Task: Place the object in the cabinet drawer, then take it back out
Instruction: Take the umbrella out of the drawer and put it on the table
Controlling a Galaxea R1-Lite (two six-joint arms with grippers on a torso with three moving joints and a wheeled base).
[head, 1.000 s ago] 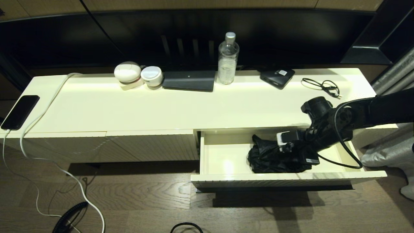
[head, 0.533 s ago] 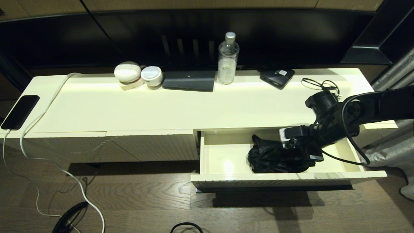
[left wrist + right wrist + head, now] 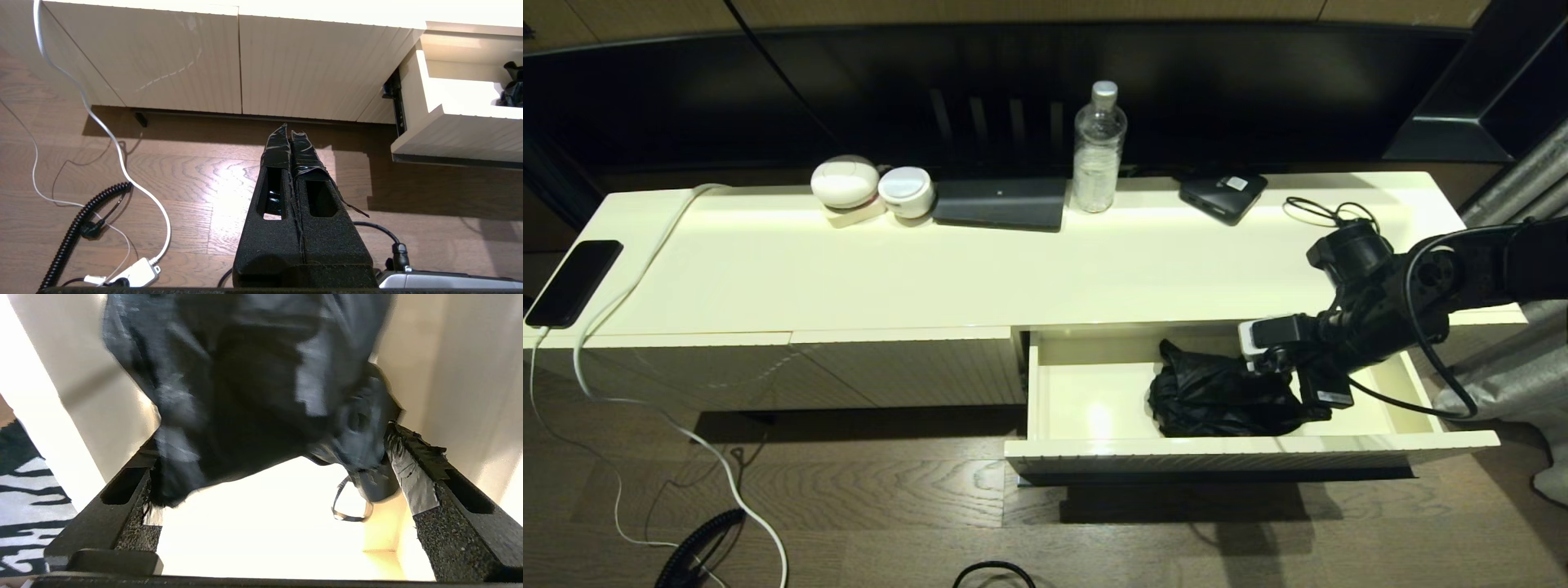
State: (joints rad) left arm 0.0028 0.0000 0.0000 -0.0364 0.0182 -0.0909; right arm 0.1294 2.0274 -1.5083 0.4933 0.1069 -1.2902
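The black folding umbrella (image 3: 1217, 396) lies as a loose bundle in the middle of the pulled-out cream cabinet drawer (image 3: 1086, 445). My right gripper (image 3: 1290, 384) reaches into the drawer from the right, just at the umbrella's right end. In the right wrist view the right gripper (image 3: 271, 445) is open, and its taped fingertips (image 3: 402, 457) stand wide apart on either side of the umbrella (image 3: 245, 388), whose handle and strap loop (image 3: 347, 506) hang near one finger. My left gripper (image 3: 290, 130) is shut and empty, parked low over the floor beside the drawer (image 3: 449, 134).
On the cabinet top stand a clear bottle (image 3: 1098, 147), a flat black device (image 3: 1001, 202), two white round items (image 3: 870, 188), a small black box (image 3: 1223, 194), a thin cable (image 3: 1335, 216) and a phone (image 3: 574, 282). Cables trail on the wooden floor (image 3: 686, 490).
My right arm has moved only slightly, and its gripper is still at the umbrella's right end. The umbrella stays lying in the drawer.
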